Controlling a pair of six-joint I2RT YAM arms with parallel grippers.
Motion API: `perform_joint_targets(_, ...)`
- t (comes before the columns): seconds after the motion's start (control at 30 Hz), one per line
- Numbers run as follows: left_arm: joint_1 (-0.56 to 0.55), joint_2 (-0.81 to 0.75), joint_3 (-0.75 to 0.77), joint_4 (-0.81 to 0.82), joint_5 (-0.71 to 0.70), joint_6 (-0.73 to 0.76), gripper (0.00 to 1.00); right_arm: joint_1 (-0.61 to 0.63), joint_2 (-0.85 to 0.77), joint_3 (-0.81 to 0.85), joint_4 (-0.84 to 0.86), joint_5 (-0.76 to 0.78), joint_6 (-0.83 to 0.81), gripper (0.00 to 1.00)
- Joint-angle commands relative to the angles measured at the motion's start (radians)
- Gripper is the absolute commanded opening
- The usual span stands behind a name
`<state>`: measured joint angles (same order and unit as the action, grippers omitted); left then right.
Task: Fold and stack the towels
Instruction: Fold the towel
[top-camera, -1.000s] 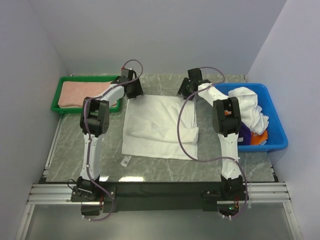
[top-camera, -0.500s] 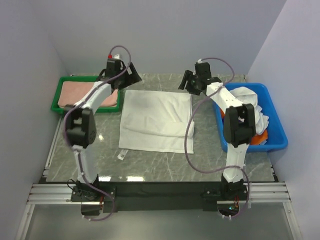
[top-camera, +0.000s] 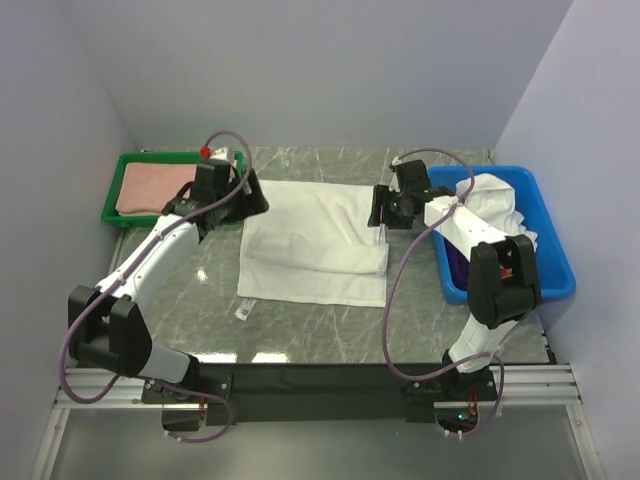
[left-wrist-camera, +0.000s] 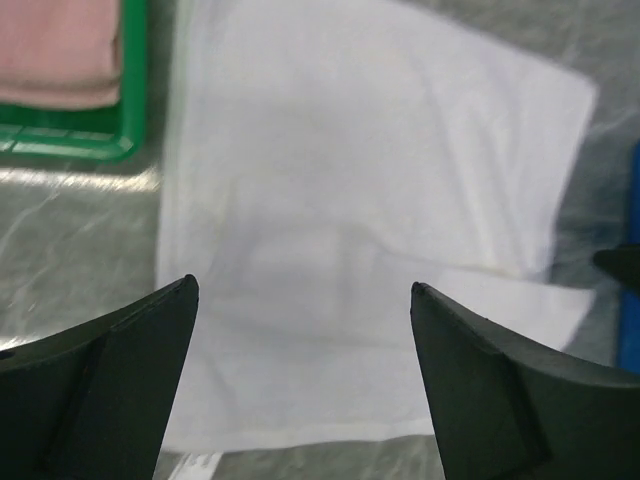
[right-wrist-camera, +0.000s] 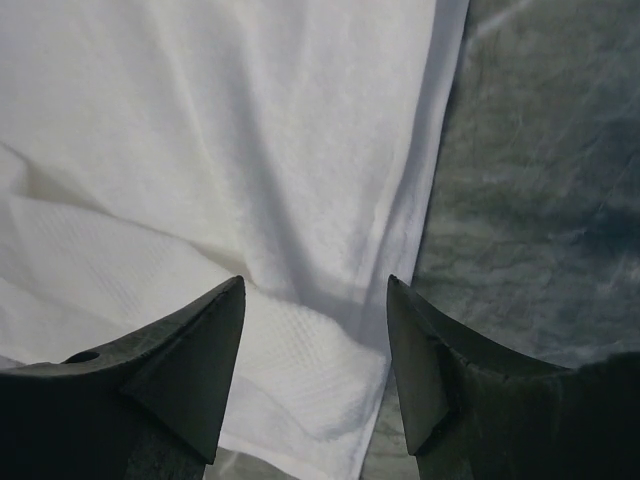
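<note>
A white towel (top-camera: 315, 245) lies spread on the marble table, with a doubled-over band along its near right side. My left gripper (top-camera: 252, 200) hovers open above its far left corner, and the towel (left-wrist-camera: 370, 200) shows between the empty fingers (left-wrist-camera: 302, 285). My right gripper (top-camera: 382, 210) hangs open over the towel's right edge (right-wrist-camera: 200, 150), nothing between its fingers (right-wrist-camera: 315, 280). A salmon-pink towel (top-camera: 150, 186) lies folded in the green tray (top-camera: 112, 215). More white towels (top-camera: 497, 200) are heaped in the blue bin (top-camera: 556, 288).
The green tray (left-wrist-camera: 70, 145) stands at the far left, close to the towel's left corner. The blue bin fills the right side, and my right arm's elbow (top-camera: 503, 280) rises in front of it. A small label (top-camera: 246, 311) sticks out at the towel's near left corner.
Both grippers have let go of the towel's far edge, opened and drawn back towards me. The towel now lies farther back. My left arm has swung low out to the left.
</note>
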<state>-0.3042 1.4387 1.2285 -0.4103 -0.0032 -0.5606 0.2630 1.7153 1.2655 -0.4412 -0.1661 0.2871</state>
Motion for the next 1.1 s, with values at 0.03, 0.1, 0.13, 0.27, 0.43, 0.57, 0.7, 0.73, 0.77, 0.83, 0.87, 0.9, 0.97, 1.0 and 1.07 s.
perform_joint_targets(0.03, 0.007, -0.187, -0.119, -0.016, -0.128, 0.1, 0.93, 0.001, 0.013, -0.017, -0.001, -0.012, -0.054, 0.68)
perform_joint_targets(0.1, 0.016, -0.249, -0.183, 0.001, -0.158, 0.129, 0.93, -0.001, 0.023, -0.018, -0.007, -0.018, -0.066, 0.69)
perform_joint_targets(0.13, 0.017, -0.267, -0.202, 0.005, -0.184, 0.137, 0.93, 0.001, 0.032, -0.017, -0.022, -0.026, -0.072, 0.69)
perform_joint_targets(0.27, 0.02, -0.337, -0.3, 0.039, -0.237, 0.146, 0.92, 0.005, 0.043, -0.047, -0.024, -0.032, -0.085, 0.69)
perform_joint_targets(0.43, 0.02, -0.374, -0.411, 0.111, -0.253, 0.143, 0.91, 0.03, 0.044, -0.066, -0.027, -0.061, -0.114, 0.65)
perform_joint_targets(0.57, 0.02, -0.368, -0.414, 0.114, -0.27, 0.149, 0.91, 0.054, 0.02, -0.09, -0.025, -0.084, -0.147, 0.56)
perform_joint_targets(0.7, 0.02, -0.383, -0.417, 0.122, -0.27, 0.151, 0.91, 0.1, -0.035, -0.143, -0.011, -0.056, -0.198, 0.47)
perform_joint_targets(0.73, 0.02, -0.385, -0.419, 0.12, -0.271, 0.149, 0.91, 0.111, -0.064, -0.155, -0.008, -0.038, -0.204, 0.45)
perform_joint_targets(0.77, 0.02, -0.386, -0.42, 0.119, -0.273, 0.151, 0.91, 0.134, -0.08, -0.181, -0.007, -0.029, -0.212, 0.41)
perform_joint_targets(0.83, 0.022, -0.394, -0.423, 0.117, -0.274, 0.149, 0.9, 0.159, -0.126, -0.208, -0.007, -0.003, -0.224, 0.4)
perform_joint_targets(0.87, 0.02, -0.396, -0.423, 0.119, -0.273, 0.149, 0.9, 0.172, -0.141, -0.234, -0.008, 0.005, -0.224, 0.39)
perform_joint_targets(0.9, 0.02, -0.4, -0.425, 0.117, -0.273, 0.149, 0.9, 0.2, -0.175, -0.248, -0.01, 0.013, -0.229, 0.4)
perform_joint_targets(0.97, 0.02, -0.402, -0.422, 0.117, -0.274, 0.151, 0.9, 0.232, -0.206, -0.29, -0.013, 0.062, -0.233, 0.33)
perform_joint_targets(1.0, 0.02, -0.402, -0.423, 0.114, -0.274, 0.151, 0.9, 0.269, -0.235, -0.304, -0.016, 0.072, -0.235, 0.33)
perform_joint_targets(1.07, 0.02, -0.402, -0.423, 0.113, -0.277, 0.148, 0.9, 0.301, -0.262, -0.347, -0.017, 0.117, -0.232, 0.32)
